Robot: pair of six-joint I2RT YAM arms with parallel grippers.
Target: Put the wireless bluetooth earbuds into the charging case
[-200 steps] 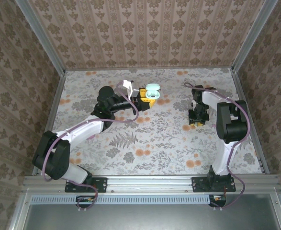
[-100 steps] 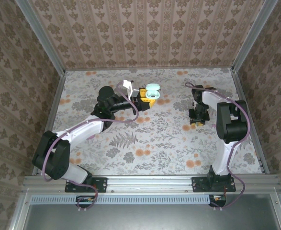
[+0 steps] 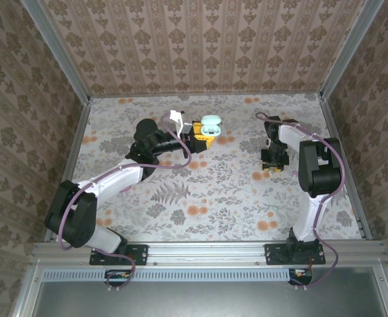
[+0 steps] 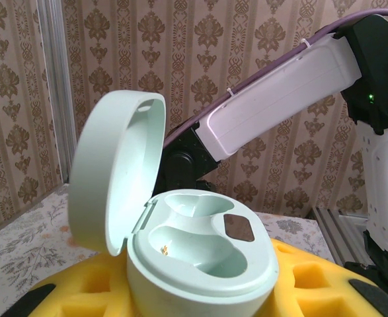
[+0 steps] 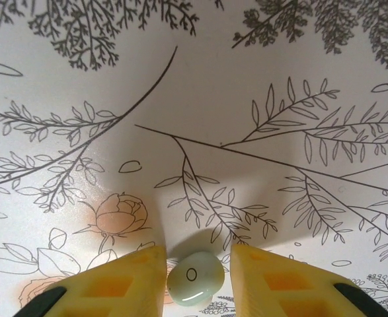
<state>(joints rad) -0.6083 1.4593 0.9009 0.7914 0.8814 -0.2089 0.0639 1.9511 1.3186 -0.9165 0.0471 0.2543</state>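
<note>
Top external view: the left gripper (image 3: 205,135) is holding the mint-green charging case (image 3: 210,123) up over the far middle of the floral table (image 3: 233,191), well apart from the right gripper (image 3: 271,165). In the left wrist view, its yellow pads (image 4: 312,277) are clamping the case upright with the lid (image 4: 114,175) hinged back, probably so both empty wells are facing up to receive earbuds. In the right wrist view, the right gripper is pointing down at the table, its jaws standing apart on either side of a pale green earbud (image 5: 194,279) lying there. It is bracketing the earbud, apparently not yet gripping it.
</note>
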